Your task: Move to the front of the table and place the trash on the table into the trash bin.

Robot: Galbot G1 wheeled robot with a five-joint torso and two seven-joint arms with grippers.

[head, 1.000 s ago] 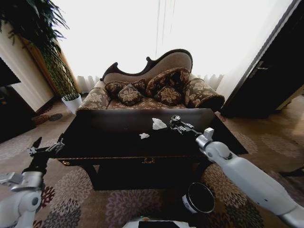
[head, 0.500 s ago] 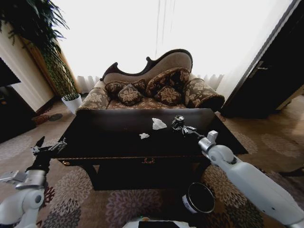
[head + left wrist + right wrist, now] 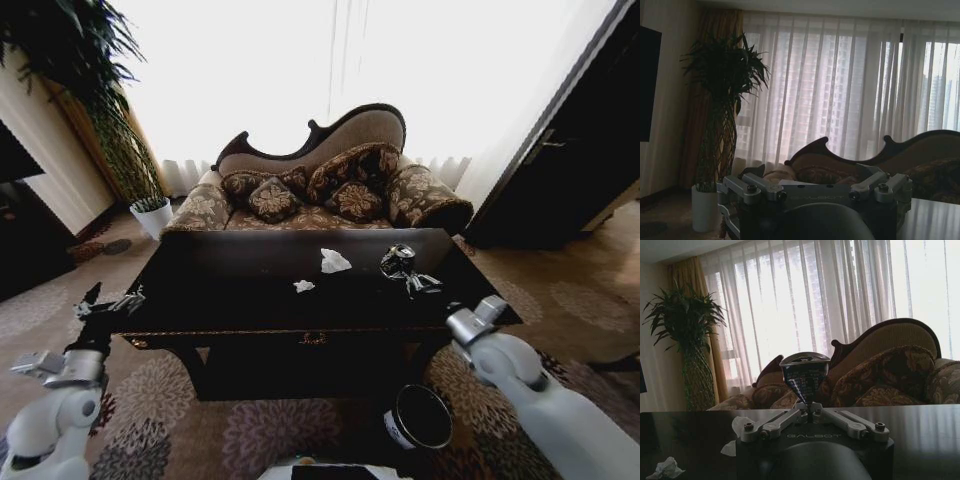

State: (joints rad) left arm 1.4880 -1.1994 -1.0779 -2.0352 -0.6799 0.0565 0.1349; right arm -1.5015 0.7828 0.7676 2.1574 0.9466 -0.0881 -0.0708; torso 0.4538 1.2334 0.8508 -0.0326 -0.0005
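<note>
Trash: dark metal drink can (image 3: 398, 260) pinched in right end effector (image 3: 409, 272), tilted above counter's right part; also (image 3: 805, 374).
Paper: two crumpled white wads (image 3: 334, 261), (image 3: 303, 286) mid-counter.
Counter: large glossy black wooden table (image 3: 220, 285).
Bin: round black bucket (image 3: 420, 416) on carpet, below counter's right front.
Left end effector (image 3: 110, 305): fingers spread, by counter's left edge.

It was a living room in a home or hotel. A fancy patterned sofa (image 3: 320, 185) with cushions (image 3: 352, 198) stood at the far side, behind a big black table (image 3: 250, 290). White curtains (image 3: 805, 295) covered tall bright windows. A tall plant (image 3: 722, 100) stood far left, and flowered carpet (image 3: 150, 420) covered the floor.
</note>
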